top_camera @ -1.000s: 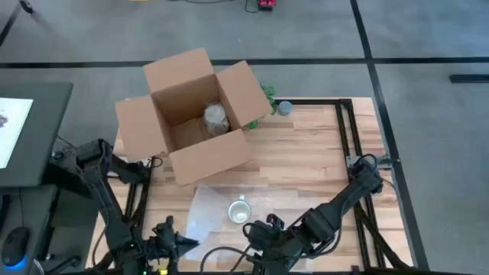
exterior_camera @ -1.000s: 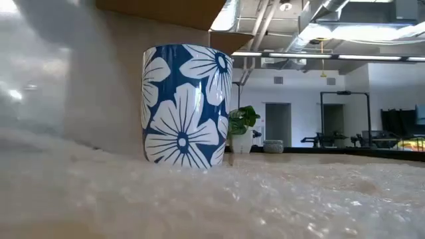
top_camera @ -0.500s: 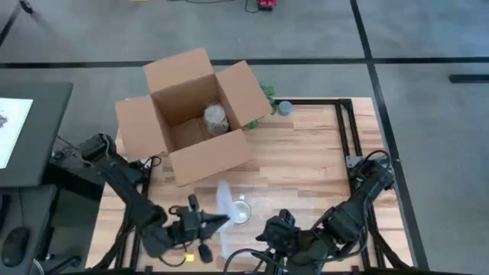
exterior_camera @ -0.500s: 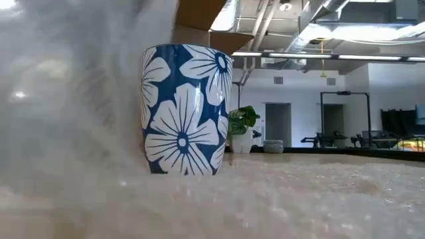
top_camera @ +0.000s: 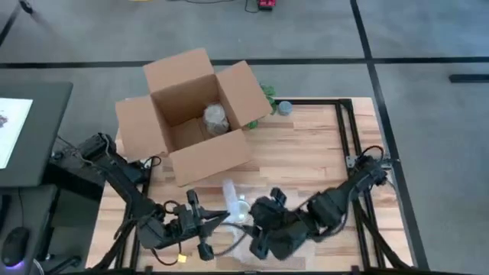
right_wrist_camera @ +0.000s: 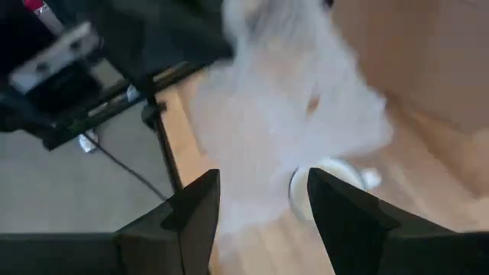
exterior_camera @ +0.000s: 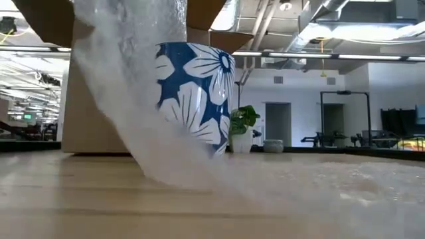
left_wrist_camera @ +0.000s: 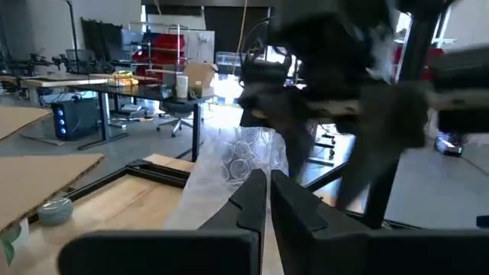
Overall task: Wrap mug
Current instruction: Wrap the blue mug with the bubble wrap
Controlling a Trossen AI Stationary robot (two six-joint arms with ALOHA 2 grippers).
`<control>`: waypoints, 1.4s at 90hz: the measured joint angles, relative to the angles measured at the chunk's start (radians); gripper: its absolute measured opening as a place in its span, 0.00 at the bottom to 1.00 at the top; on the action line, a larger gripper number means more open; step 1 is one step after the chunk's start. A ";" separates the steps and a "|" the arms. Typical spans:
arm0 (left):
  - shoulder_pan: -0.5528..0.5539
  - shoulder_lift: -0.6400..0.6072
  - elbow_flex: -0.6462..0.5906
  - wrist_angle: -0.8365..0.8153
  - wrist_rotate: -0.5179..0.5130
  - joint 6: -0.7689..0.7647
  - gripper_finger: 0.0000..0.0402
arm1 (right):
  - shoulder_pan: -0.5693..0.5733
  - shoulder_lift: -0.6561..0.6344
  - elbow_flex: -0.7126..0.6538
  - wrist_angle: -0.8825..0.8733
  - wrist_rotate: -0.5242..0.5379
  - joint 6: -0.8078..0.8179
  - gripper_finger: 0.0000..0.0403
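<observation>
Blue ceramic mug with white flower print (exterior_camera: 196, 99) stands upright on the wooden table (top_camera: 306, 153), in front of the open cardboard box (top_camera: 191, 114). Left gripper (top_camera: 221, 219), just beside the mug, pinches the clear bubble-wrap sheet (exterior_camera: 133, 99), lifted against it. Right gripper (top_camera: 256, 248), fingers spread and empty, is near the mug.

Bubble wrap (top_camera: 228, 197) rears up left of the mug (top_camera: 241, 209), cardboard box (top_camera: 191, 114) crowds behind; right table (top_camera: 306, 156) half seemingly lies open.
</observation>
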 joint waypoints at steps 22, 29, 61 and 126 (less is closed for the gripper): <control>-0.007 0.000 0.000 0.001 0.000 -0.002 0.00 | -0.082 0.020 0.002 0.025 -0.066 -0.141 0.46; -0.007 0.000 0.000 0.001 0.000 -0.003 0.00 | -0.094 0.038 -0.002 0.002 -0.057 -0.169 0.46; -0.021 0.000 0.000 -0.020 0.004 -0.051 0.00 | -0.156 0.101 0.000 -0.125 0.035 -0.171 0.46; 0.012 0.050 0.000 -0.248 0.219 -0.488 0.00 | -0.201 0.056 0.000 -0.459 0.053 -0.643 0.44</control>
